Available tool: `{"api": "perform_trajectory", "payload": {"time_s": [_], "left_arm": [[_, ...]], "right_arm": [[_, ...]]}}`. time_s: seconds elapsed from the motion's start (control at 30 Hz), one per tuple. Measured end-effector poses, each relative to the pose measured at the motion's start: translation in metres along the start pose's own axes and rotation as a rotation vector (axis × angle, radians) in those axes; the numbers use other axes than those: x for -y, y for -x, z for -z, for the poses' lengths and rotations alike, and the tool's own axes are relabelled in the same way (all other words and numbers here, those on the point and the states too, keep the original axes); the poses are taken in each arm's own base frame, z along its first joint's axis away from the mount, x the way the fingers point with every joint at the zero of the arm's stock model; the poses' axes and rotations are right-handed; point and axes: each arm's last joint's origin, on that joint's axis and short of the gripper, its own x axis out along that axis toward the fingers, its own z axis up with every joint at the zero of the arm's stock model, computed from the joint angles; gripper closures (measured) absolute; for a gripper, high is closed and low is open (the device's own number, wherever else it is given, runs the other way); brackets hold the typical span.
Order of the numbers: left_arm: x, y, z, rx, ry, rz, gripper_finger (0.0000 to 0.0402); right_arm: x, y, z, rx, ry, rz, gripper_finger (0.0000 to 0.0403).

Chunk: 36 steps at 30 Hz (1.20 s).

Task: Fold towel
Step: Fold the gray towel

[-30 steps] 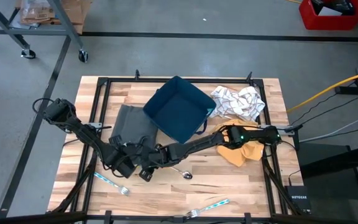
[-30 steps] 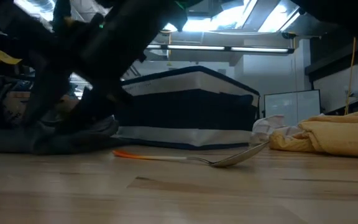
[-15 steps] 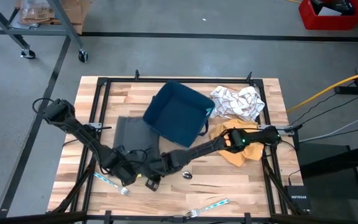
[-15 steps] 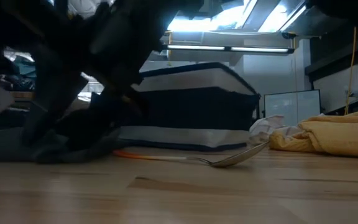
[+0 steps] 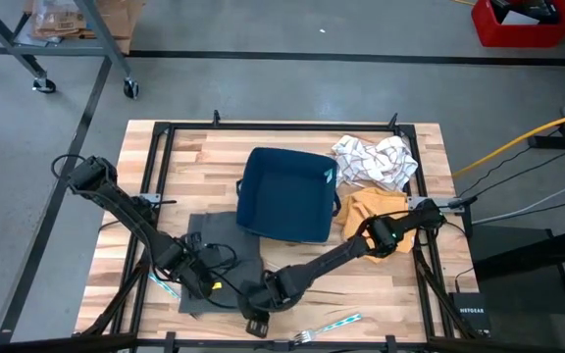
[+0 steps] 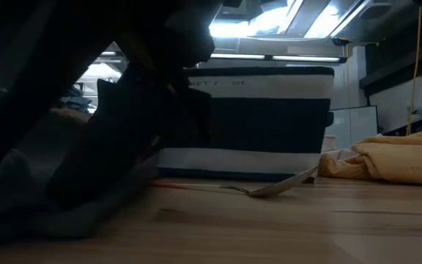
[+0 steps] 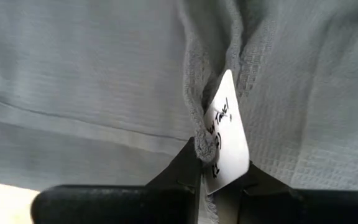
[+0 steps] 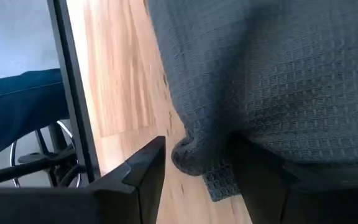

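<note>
The grey towel (image 5: 222, 257) lies spread on the table's near left part, in front of the blue bin (image 5: 287, 196). My left gripper (image 5: 204, 286) is over the towel's near left part, shut on a bunch of it by a white label (image 7: 227, 130). My right gripper (image 5: 258, 316) is at the towel's near right corner (image 8: 194, 158), part open around its rolled edge. In the low view the towel (image 6: 57, 213) and the arms fill the left side as dark shapes. My left gripper pinches a bunched fold of the towel (image 7: 197, 146) together with the white label between its two fingers. The fingers come from above, pointing steeply down. The cloth rises a little into the hold and spreads out beyond it. My right gripper has the towel's rolled corner edge (image 8: 188, 163) between its two wide-set fingers (image 8: 143, 169). The fingers slant down from the table's right side. The cloth runs off over one finger; how many layers, I cannot tell. The corner is lifted above the wood.
A patterned white cloth (image 5: 376, 160) and a yellow cloth (image 5: 373, 208) lie at the right. A spoon (image 6: 269, 189) rests in front of the bin. Teal-handled forks (image 5: 332, 326) (image 5: 162, 284) lie near the front edge. A person's leg (image 8: 17, 106) shows beyond the table's edge.
Both grippers have gone toward the table's near edge, the right one farther and somewhat to the right. The towel has slid with them from beside the bin to the near left part and lies wider spread. The blue bin has turned square and shifted toward the near edge.
</note>
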Motion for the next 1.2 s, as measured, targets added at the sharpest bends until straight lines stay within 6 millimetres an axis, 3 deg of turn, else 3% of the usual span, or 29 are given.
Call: {"api": "perform_trajectory", "payload": {"time_s": [0.17,0.27,0.53,0.77,0.93,1.2], "left_arm": [[-0.002,0.000,-0.001,0.035,-0.111,-0.050,0.0381],[-0.004,0.000,-0.001,0.039,-0.132,-0.062,0.0356],[-0.013,0.000,0.002,-0.016,-0.086,-0.147,0.0243],[-0.030,0.002,0.006,-0.084,0.124,-0.291,0.0235],[-0.019,0.000,0.005,-0.154,0.108,-0.136,0.0260],[0.020,0.004,0.009,-0.184,0.035,0.261,0.0284]], "right_arm": [[-0.001,0.000,0.001,0.000,-0.021,0.000,0.0221],[0.000,0.000,0.001,0.000,-0.027,0.001,0.0221],[0.000,0.000,0.001,0.001,-0.027,0.001,0.0221],[0.000,-0.001,0.001,0.010,-0.027,0.011,0.0221],[-0.001,0.001,0.000,0.021,-0.026,0.014,0.0221],[-0.005,0.006,-0.004,0.055,-0.022,0.011,0.0221]]}}
